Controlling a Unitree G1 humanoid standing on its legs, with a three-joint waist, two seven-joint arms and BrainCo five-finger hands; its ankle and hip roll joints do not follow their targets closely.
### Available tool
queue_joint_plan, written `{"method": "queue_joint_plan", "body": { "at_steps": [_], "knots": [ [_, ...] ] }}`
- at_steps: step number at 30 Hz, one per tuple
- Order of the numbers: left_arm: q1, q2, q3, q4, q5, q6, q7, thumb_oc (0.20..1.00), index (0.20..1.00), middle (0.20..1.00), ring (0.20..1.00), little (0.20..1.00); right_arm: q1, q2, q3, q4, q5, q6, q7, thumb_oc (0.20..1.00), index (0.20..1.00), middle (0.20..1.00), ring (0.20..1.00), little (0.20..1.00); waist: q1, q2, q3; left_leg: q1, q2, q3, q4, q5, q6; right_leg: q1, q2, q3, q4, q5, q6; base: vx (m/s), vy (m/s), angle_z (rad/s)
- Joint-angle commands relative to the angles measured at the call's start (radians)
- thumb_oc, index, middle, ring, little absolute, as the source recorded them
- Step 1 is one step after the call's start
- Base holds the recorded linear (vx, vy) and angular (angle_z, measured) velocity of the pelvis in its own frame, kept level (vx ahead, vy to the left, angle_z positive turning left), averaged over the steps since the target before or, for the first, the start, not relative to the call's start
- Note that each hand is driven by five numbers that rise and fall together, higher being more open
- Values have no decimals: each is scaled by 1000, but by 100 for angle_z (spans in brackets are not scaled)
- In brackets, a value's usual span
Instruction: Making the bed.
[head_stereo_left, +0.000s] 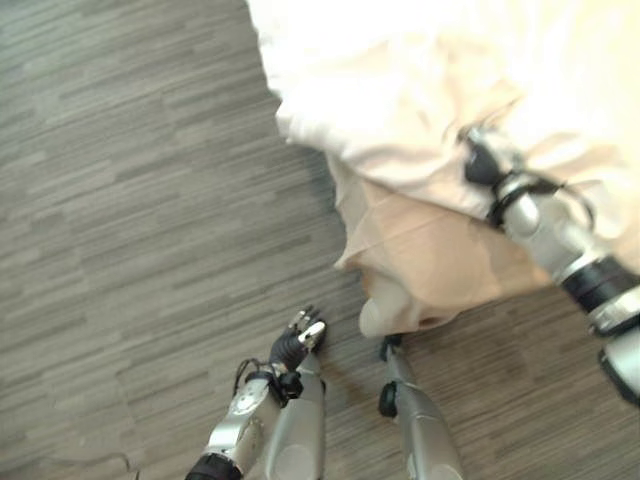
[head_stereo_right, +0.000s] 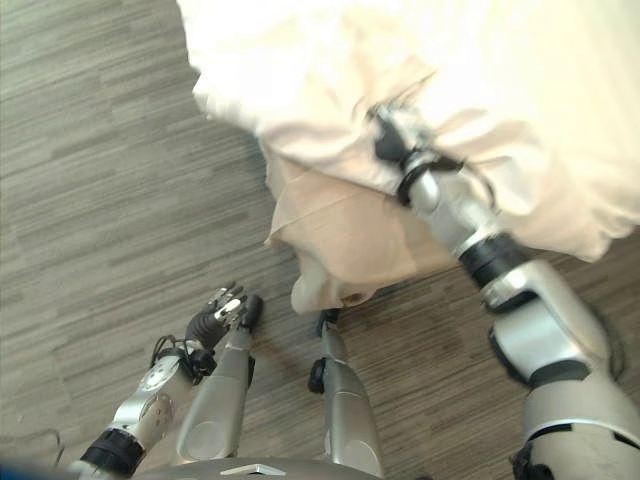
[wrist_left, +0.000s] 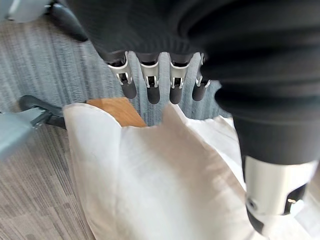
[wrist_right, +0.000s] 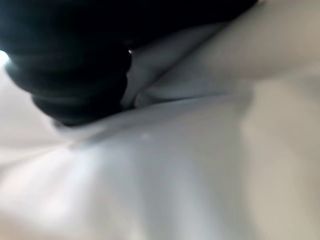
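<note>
A white duvet lies rumpled over the bed's corner at the upper right, its edge hanging over a beige sheet that drapes down toward the floor. My right hand is pressed into a fold of the duvet at that edge, and white cloth wraps close around its dark cover. My left hand hangs low beside the bed corner, apart from the bedding, fingers straight and holding nothing. Past them lie white cloth and a wooden bed part.
Grey wood-pattern floor spreads to the left of the bed and in front of it. The beige sheet's lowest fold hangs near the floor at the bed corner.
</note>
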Motion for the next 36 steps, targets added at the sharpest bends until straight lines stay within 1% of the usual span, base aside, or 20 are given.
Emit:
{"method": "queue_joint_plan", "body": {
  "at_steps": [1, 2, 5, 8, 12, 14, 15, 16, 18, 20, 21, 22, 23, 24, 25, 29, 32, 34, 35, 36],
  "knots": [
    [-7, 6, 33, -95, 44, -39, 11, 1000, 1000, 1000, 1000, 1000, 284, 17, 178, 53, -48, -30, 316, 200, 200, 200, 200, 200, 25, 73, 113, 17, 33, 80, -184, 174, 11, 93, -30, -47, 12, -49, 86, 0, 0, 0],
    [23, 19, 70, -110, 45, -38, 7, 1000, 1000, 1000, 1000, 1000, 423, -18, 121, -92, -47, -41, 369, 200, 200, 200, 200, 200, 6, 67, 95, 36, 33, 83, -184, 166, 12, 112, -36, -51, 12, -55, 89, 38, 17, 2],
    [46, 29, 96, -93, 52, -37, -6, 1000, 1000, 1000, 1000, 1000, 621, -58, -6, -286, 85, -54, 431, 200, 200, 200, 200, 200, -16, 55, 66, 77, 30, 87, -184, 150, 16, 149, -39, -53, 12, -66, 94, 61, 19, 5],
    [95, 35, 105, -88, 61, -32, -34, 1000, 1000, 1000, 1000, 1000, 751, -111, -94, -503, 147, -62, 509, 200, 200, 200, 200, 200, -26, 44, 26, 109, 25, 95, -184, 141, 25, 177, -43, -53, 12, -70, 96, 56, 23, 0],
    [122, 36, 125, -112, 34, -33, -57, 1000, 1000, 1000, 1000, 1000, 786, -81, -92, -586, 217, -46, 579, 200, 200, 200, 200, 200, -16, 55, -17, 155, 19, 101, -184, 126, 34, 220, -47, -53, 12, -79, 97, 47, 34, -5],
    [159, 59, 162, -146, 7, -30, -91, 1000, 1000, 1000, 1000, 1000, 850, -93, -98, -628, 421, 8, 704, 200, 200, 200, 200, 200, -8, 58, -52, 185, 16, 101, -184, 121, 36, 251, -51, -60, 12, -88, 95, 87, 38, 7],
    [177, 76, 167, -161, -10, -27, -127, 1000, 1000, 1000, 1000, 1000, 848, -117, -68, -632, 617, 75, 758, 200, 200, 200, 200, 200, 4, 58, -75, 204, 16, 97, -184, 115, 38, 275, -58, -69, 12, -94, 95, 95, 41, 10],
    [190, 96, 143, -178, -22, -28, -145, 1000, 1000, 1000, 1000, 1000, 795, -152, 34, -597, 876, 132, 769, 200, 200, 200, 200, 200, 27, 60, -88, 224, 14, 90, -184, 112, 39, 298, -59, -76, 12, -99, 94, 82, 25, 8],
    [167, 133, 81, -173, -21, -30, -157, 1000, 1000, 1000, 1000, 1000, 579, -156, 254, -565, 1127, 192, 738, 200, 200, 200, 200, 200, 63, 52, -103, 235, 11, 80, -184, 116, 39, 315, -62, -84, 12, -97, 91, 11, 1, 11],
    [136, 159, 52, -160, -17, -38, -156, 1000, 1000, 1000, 1000, 1000, 401, -80, 396, -540, 1166, 199, 724, 200, 200, 200, 200, 200, 92, 50, -113, 247, 10, 73, -184, 116, 38, 331, -60, -89, 12, -99, 90, 11, 4, 19],
    [113, 158, 57, -159, -20, -47, -143, 1000, 1000, 1000, 1000, 1000, 354, -6, 419, -494, 1149, 183, 685, 200, 200, 200, 200, 200, 104, 51, -122, 260, 11, 70, -184, 113, 38, 347, -60, -95, 12, -102, 89, 22, 21, 15],
    [104, 156, 67, -159, -25, -52, -133, 1000, 1000, 1000, 1000, 1000, 334, 7, 418, -472, 1120, 174, 679, 200, 200, 200, 200, 200, 106, 50, -127, 267, 12, 69, -184, 112, 37, 356, -60, -98, 12, -104, 89, 25, 28, 5],
    [99, 155, 79, -163, -31, -54, -127, 1000, 1000, 1000, 1000, 1000, 310, -1, 409, -473, 1102, 172, 681, 1000, 1000, 1000, 1000, 1000, 105, 49, -133, 275, 13, 70, -184, 110, 36, 364, -60, -97, 12, -106, 88, 10, 20, 4],
    [99, 155, 79, -163, -31, -54, -127, 1000, 1000, 1000, 1000, 1000, 310, -1, 409, -473, 1102, 172, 681, 1000, 1000, 1000, 1000, 1000, 105, 49, -132, 275, 13, 70, -184, 110, 36, 365, -60, -97, 12, -106, 88, 62, 58, -1],
    [118, 155, 132, -163, -66, -53, -147, 1000, 1000, 1000, 1000, 1000, 279, -240, 355, -565, 1056, 138, 722, 1000, 1000, 1000, 1000, 1000, 82, 33, -168, 304, 17, 75, -184, 103, 33, 392, -57, -96, 12, -112, 91, 68, 56, 1],
    [185, 162, 133, -165, -77, -37, -233, 1000, 1000, 1000, 1000, 1000, 388, -621, 222, -717, 1049, 117, 841, 1000, 1000, 1000, 1000, 1000, 43, 24, -223, 349, 17, 85, -184, 88, 33, 440, -59, -100, 12, -121, 94, 78, 43, -8],
    [205, 149, 132, -154, -77, -14, -267, 1000, 1000, 1000, 1000, 1000, 419, -751, 158, -757, 950, 108, 883, 1000, 1000, 1000, 1000, 1000, 23, 24, -249, 373, 17, 87, -184, 79, 31, 465, -61, -101, 12, -126, 96, 51, 7, -14],
    [213, 145, 140, -161, -87, -5, -273, 1000, 1000, 1000, 1000, 1000, 379, -815, 95, -773, 966, 68, 845, 1000, 1000, 1000, 1000, 1000, 10, 25, -264, 385, 18, 92, -184, 79, 30, 474, -61, -98, 12, -126, 97, 35, 9, -4],
    [230, 142, 146, -174, -102, -1, -282, 1000, 1000, 1000, 1000, 1000, 324, -881, 20, -806, 1032, 19, 796, 1000, 1000, 1000, 1000, 1000, -5, 26, -278, 392, 18, 99, -184, 77, 30, 478, -62, -93, 12, -126, 98, 0, 0, 0],
    [230, 142, 145, -174, -102, -1, -282, 1000, 1000, 1000, 1000, 1000, 329, -883, 14, -809, 1032, 20, 796, 1000, 1000, 1000, 1000, 1000, -3, 26, -276, 394, 19, 99, -184, 76, 30, 480, -61, -93, 12, -127, 98, 0, 0, 0]
  ]
}}
